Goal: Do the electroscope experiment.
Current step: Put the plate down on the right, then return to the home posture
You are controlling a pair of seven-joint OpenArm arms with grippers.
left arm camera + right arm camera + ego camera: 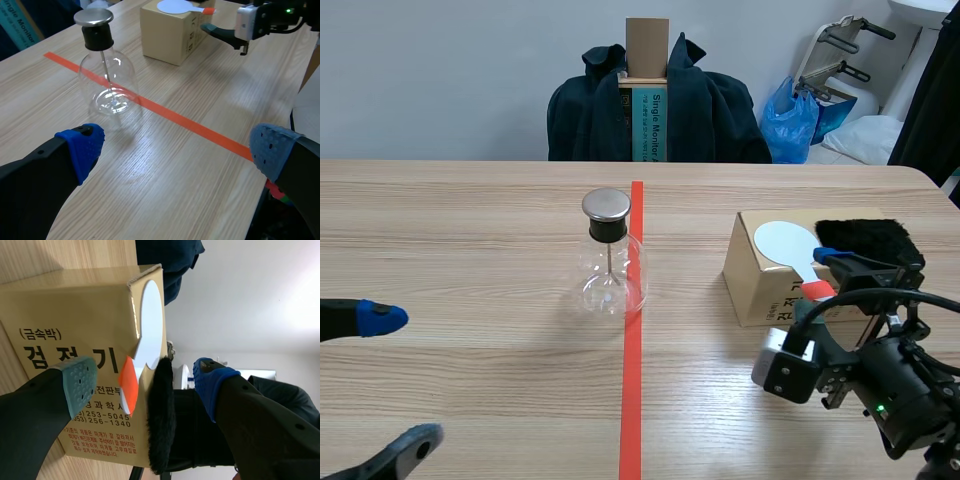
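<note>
1. The electroscope (611, 262), a clear glass flask with a black stopper and a flat metal cap (606, 204), stands upright about midway across the bench (470, 230). It is between the near and far edges. A thin rod hangs from the stopper inside the glass.
2. The flask's base sits on the left side of the orange-red tape line (633, 380) and overlaps it slightly.
3. A tan cardboard box (760, 290) rests towards the right edge of the bench, well apart from the flask.
4. A white round paddle (785, 243) with an orange handle (128, 385) lies flat on top of the box. The handle points towards the near right corner of the bench.
5. A black fur piece (865, 240) lies on the box top, just beside the paddle on the side towards the right edge.
6. Left gripper (175, 150): jaws set wide and holding nothing. It is high over the near left corner of the bench, with the flask ahead of it and well apart.
7. Right gripper (145, 380): jaws partly open and still opening, gripping nothing. It is at the near side of the box at top level. One pad (77, 380) faces the printed box wall. The other pad (212, 377) is above the fur, and the orange handle and the fur's edge lie between them.
8. Beyond the far edge stands a chair draped with a dark jacket (710, 110), with a blue bag (790, 120) near it.
</note>
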